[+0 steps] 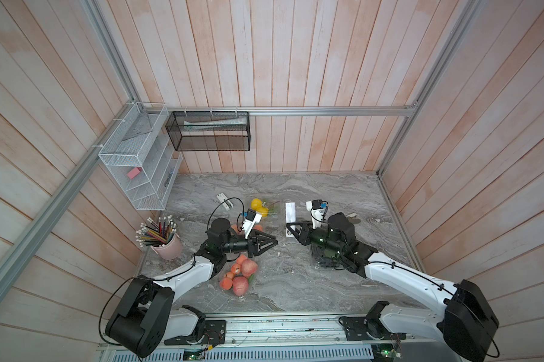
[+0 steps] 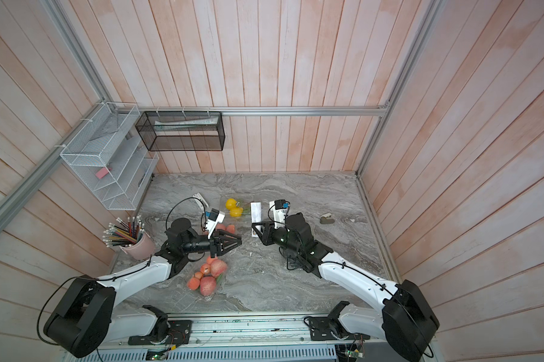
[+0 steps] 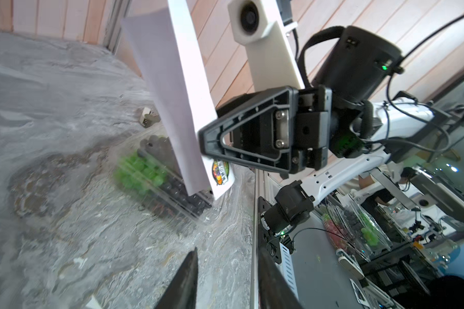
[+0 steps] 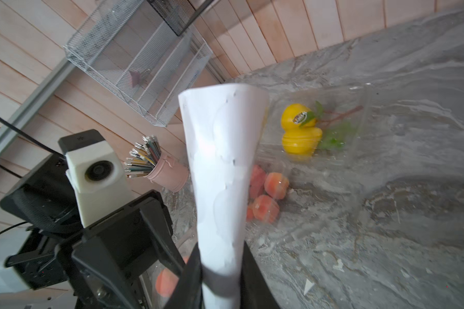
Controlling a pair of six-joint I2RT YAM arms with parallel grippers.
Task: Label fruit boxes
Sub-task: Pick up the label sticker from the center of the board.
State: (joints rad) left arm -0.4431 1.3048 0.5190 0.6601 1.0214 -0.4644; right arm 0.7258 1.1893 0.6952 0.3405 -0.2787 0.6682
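Note:
My right gripper (image 1: 291, 230) is shut on the lower end of a white sticker sheet (image 1: 290, 210), holding it upright above the table; in the right wrist view the sheet (image 4: 222, 166) rises from between the jaws. My left gripper (image 1: 273, 243) faces it a short way off, open with nothing between its fingers (image 3: 188, 281). The fruit boxes are clear clamshells. One holds yellow fruit (image 1: 260, 207), one holds apples (image 1: 240, 275) beside my left arm, another apple box (image 1: 235, 228) lies partly under my left wrist, and the grape box (image 3: 156, 174) sits under my right arm.
A pink cup of pencils (image 1: 167, 246) stands at the table's left edge. A white wire rack (image 1: 139, 163) and a black mesh basket (image 1: 208, 131) hang on the walls. A small white object (image 1: 225, 200) and a tan one (image 1: 352, 216) lie at the back.

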